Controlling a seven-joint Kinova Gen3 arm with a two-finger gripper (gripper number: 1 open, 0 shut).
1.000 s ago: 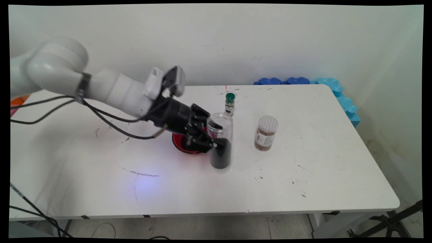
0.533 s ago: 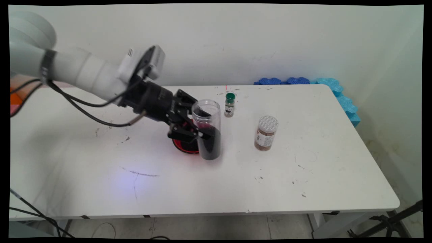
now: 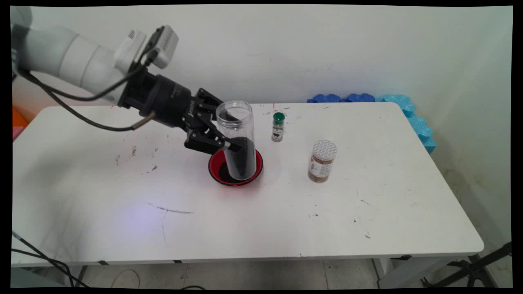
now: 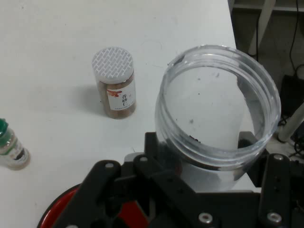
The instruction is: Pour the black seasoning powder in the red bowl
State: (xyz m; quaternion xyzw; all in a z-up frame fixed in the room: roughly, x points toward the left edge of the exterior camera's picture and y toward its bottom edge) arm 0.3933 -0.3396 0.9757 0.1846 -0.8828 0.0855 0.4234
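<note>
Here the jar (image 3: 238, 141) is a tall, clear, lidless cylinder, its lower half filled with black grains. It hangs upright between the fingers of the gripper (image 3: 226, 132), which are closed on its middle from the left, above the red bowl (image 3: 235, 168). A green-capped bottle (image 3: 278, 126) and a white-capped spice jar (image 3: 322, 161) stand to its right on the table (image 3: 367, 212).

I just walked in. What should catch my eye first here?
The black gripper holds a tall clear open jar, part full of dark grains, in the air above a red bowl at mid-table. To its right stand a small green-capped bottle and a white-lidded spice jar.
</note>
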